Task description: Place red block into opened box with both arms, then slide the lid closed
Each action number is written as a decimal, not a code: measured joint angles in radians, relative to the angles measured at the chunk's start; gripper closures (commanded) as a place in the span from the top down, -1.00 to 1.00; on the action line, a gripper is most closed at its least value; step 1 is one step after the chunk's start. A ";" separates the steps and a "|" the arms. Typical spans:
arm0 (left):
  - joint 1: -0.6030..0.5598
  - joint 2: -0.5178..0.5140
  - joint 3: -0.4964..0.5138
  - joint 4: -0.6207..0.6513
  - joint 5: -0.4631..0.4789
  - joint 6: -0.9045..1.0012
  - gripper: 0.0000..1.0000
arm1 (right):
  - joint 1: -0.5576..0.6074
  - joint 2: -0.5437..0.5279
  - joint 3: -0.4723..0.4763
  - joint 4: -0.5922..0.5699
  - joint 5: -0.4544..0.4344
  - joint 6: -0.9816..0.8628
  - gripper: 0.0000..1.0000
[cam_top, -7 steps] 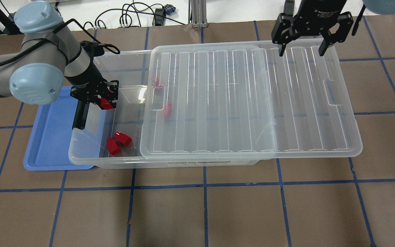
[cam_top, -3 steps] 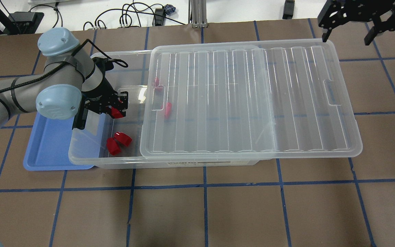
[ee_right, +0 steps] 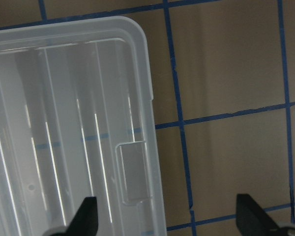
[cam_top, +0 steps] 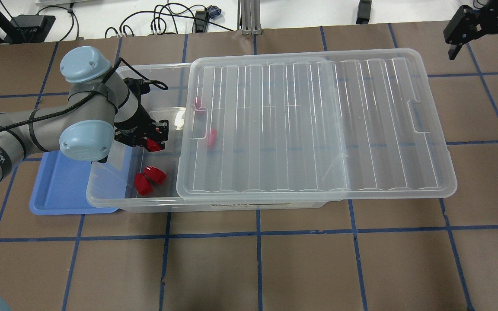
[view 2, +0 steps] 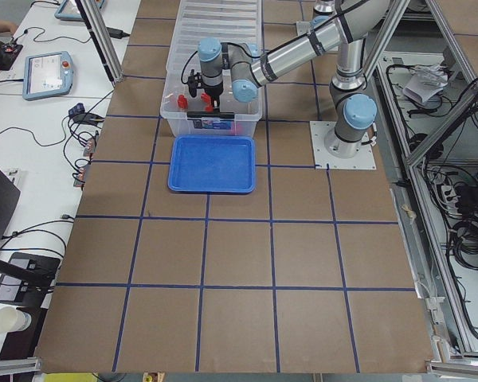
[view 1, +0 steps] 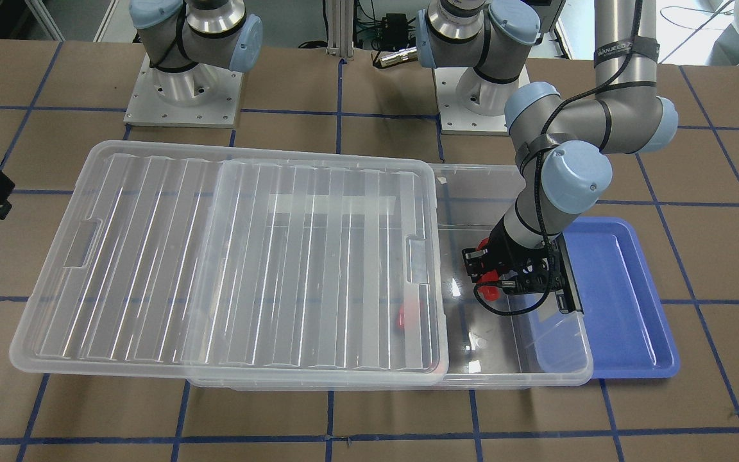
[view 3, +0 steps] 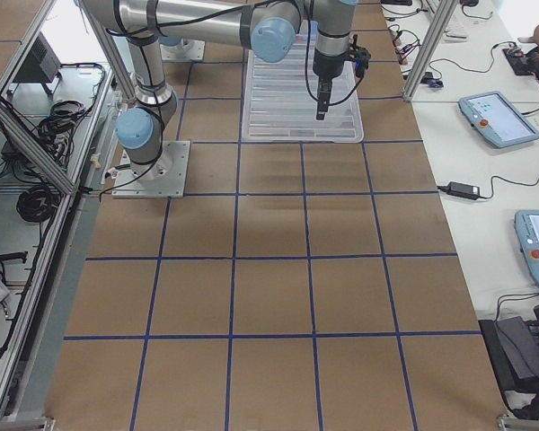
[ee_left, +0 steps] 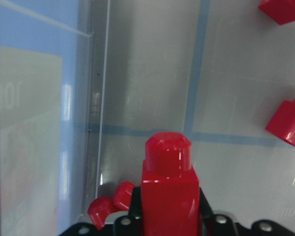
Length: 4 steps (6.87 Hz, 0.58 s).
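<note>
My left gripper (cam_top: pixel 154 140) is shut on a red block (ee_left: pixel 167 194) and hangs over the uncovered left end of the clear box (cam_top: pixel 102 195). The front view shows the same gripper (view 1: pixel 488 285) inside the box's opening. Two more red blocks (cam_top: pixel 149 179) lie on the box floor near its front, and others show through the lid (cam_top: pixel 318 125). The ribbed lid covers the rest of the box and overhangs its right end. My right gripper (cam_top: pixel 482 45) is open above the table past the lid's far right corner, holding nothing. Its wrist view shows the lid's handle notch (ee_right: pixel 133 171) below.
A blue tray (cam_top: pixel 59 185) lies beside the box's left end. Cables and a metal post run along the far table edge. Brown table with blue tape lines (cam_top: pixel 257 259) stretches in front of the box.
My left gripper has lowered the red block over the open end of the box. My right gripper has swung right, off the lid's far edge to beyond its corner.
</note>
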 measured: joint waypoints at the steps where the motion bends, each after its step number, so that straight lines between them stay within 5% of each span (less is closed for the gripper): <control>1: -0.006 -0.010 -0.003 0.017 0.000 -0.002 -0.58 | -0.035 0.003 0.031 -0.014 -0.006 -0.028 1.00; 2: -0.008 -0.021 -0.004 0.023 0.003 -0.001 0.31 | -0.054 0.000 0.094 -0.053 -0.008 -0.042 1.00; 3: -0.008 -0.033 -0.002 0.037 0.005 0.002 0.99 | -0.063 -0.007 0.171 -0.123 -0.010 -0.049 0.97; 4: -0.008 -0.043 0.003 0.075 0.007 0.005 1.00 | -0.066 -0.014 0.239 -0.182 -0.012 -0.064 0.97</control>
